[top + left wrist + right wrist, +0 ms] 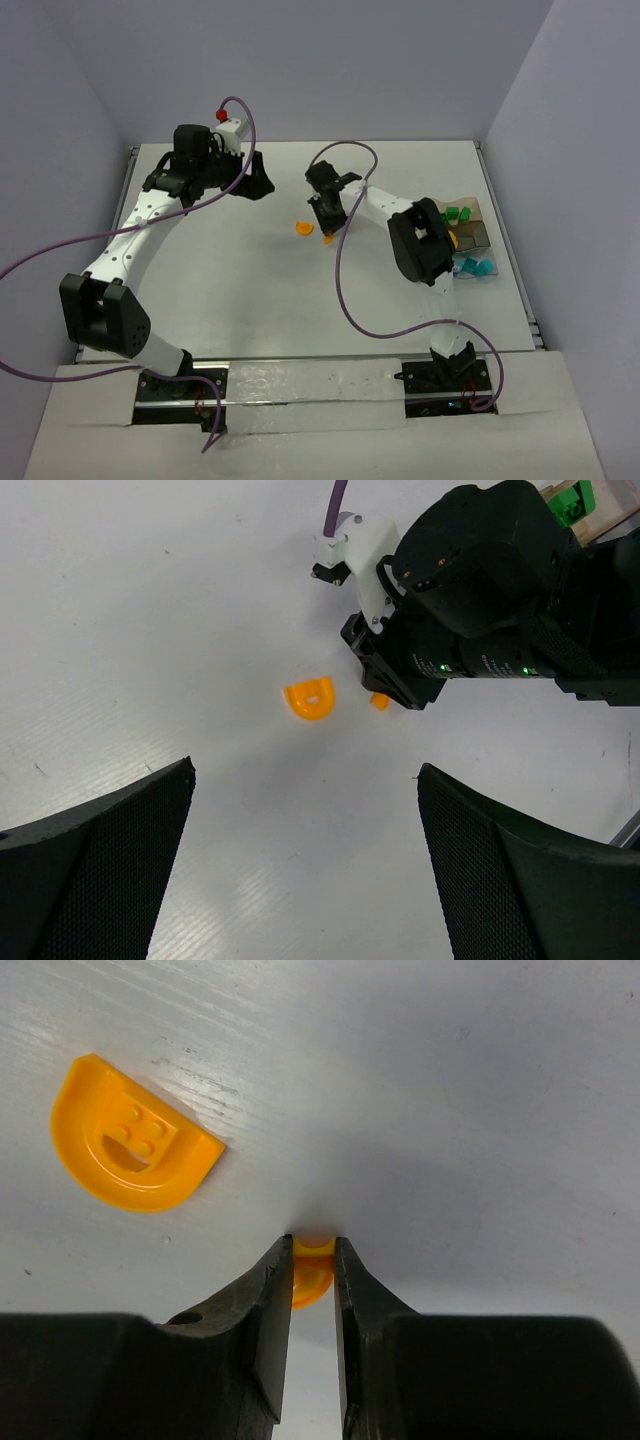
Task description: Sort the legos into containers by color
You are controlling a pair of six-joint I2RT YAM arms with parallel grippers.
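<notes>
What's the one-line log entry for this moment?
right gripper: shut on small orange lego | left gripper: open, above table | half-round orange lego: loose on table

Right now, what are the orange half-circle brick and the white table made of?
The orange half-circle brick looks like hard molded plastic, smooth and slightly glossy: crisp edges, small studs in its middle, even color. The white table seems a matte ribbed sheet, maybe plastic board: fine parallel lines and small scuffs show.
</notes>
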